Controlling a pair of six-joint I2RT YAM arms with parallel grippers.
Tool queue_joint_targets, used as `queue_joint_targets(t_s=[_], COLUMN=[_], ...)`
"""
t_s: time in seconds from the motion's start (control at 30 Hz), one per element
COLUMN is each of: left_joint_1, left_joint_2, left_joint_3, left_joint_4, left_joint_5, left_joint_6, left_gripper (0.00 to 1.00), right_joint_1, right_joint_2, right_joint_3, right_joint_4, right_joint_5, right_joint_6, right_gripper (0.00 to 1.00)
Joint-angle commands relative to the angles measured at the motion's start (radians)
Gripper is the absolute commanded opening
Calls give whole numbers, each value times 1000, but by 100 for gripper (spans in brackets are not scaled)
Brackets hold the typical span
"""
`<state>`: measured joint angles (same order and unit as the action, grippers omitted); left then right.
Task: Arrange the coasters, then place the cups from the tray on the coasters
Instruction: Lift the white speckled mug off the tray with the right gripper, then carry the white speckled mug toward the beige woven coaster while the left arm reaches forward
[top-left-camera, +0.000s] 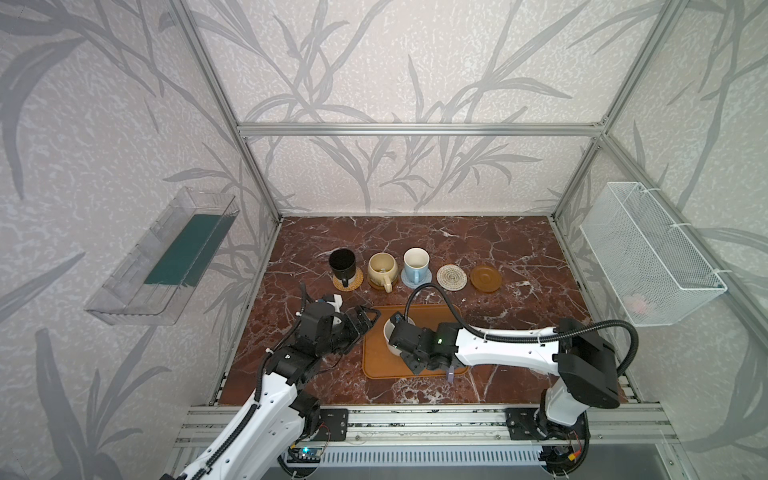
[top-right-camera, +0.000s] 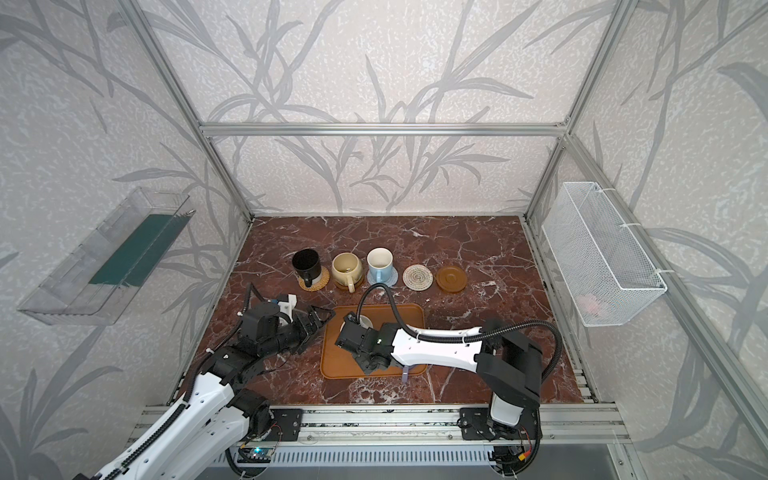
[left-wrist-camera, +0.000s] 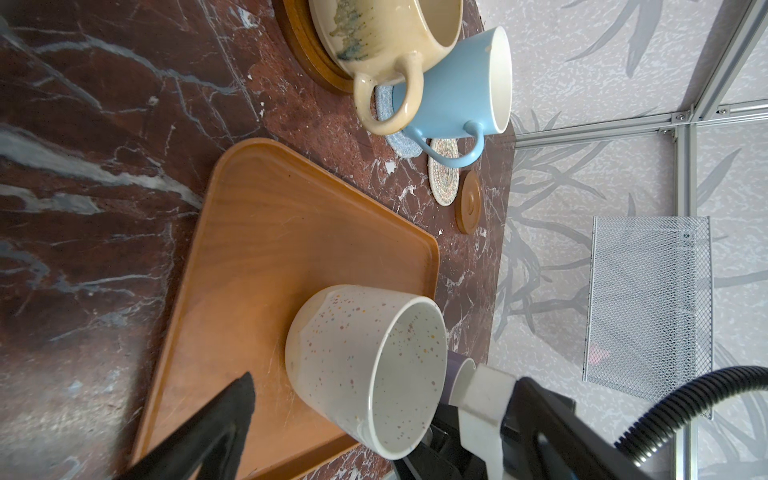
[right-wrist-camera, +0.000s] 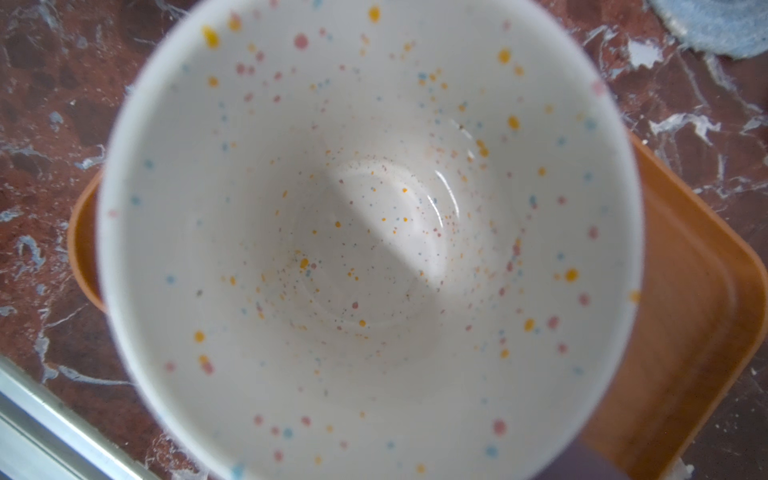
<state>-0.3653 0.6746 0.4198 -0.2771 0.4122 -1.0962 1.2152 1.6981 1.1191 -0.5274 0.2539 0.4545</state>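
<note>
Fingers of my right gripper (top-left-camera: 401, 338) are nearly closed. I can't see the pads, but I judge they're pinching the speckled cup (left-wrist-camera: 365, 365) on its hidden handle side. The cup sits on the tray (top-left-camera: 378, 365), toward its eleven o'clock. My left gripper (top-left-camera: 368, 316) hangs spread and empty at the tray's ten o'clock corner. Three cups are seated, so this is number four. Next I lift straight up and carry toward one o'clock onto the cream coaster (top-left-camera: 452, 276), clearing the blue cup (top-left-camera: 416, 264).
</note>
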Motion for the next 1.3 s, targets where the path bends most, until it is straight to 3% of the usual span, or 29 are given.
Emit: queue_joint_targets(t_s=[0.0,0.2,0.5,0.8,1.27], left_joint_1=[2,2,2,1,-52], left_joint_2=[-11,6,-14,57,280], left_joint_3=[-7,9,73,130,312], left_joint_4=[-3,15,77,237,272], left_joint_5=[-19,-18,-22,81,120], left_joint_6=[-11,-5,34,53,159], left_gripper=[99,99,99,99,99], right_joint_1=[-2,-3,-70,-120,-346], right_joint_2=[-94,-143,-169,-270,-377], right_joint_3=[-2,-2,33,5,-4], right_joint_4=[53,94,78,88,71], right_joint_5=[49,122,131,189,171], right_joint_6=[-26,-71,-63,-69,-92], right_gripper=[0,0,0,0,0])
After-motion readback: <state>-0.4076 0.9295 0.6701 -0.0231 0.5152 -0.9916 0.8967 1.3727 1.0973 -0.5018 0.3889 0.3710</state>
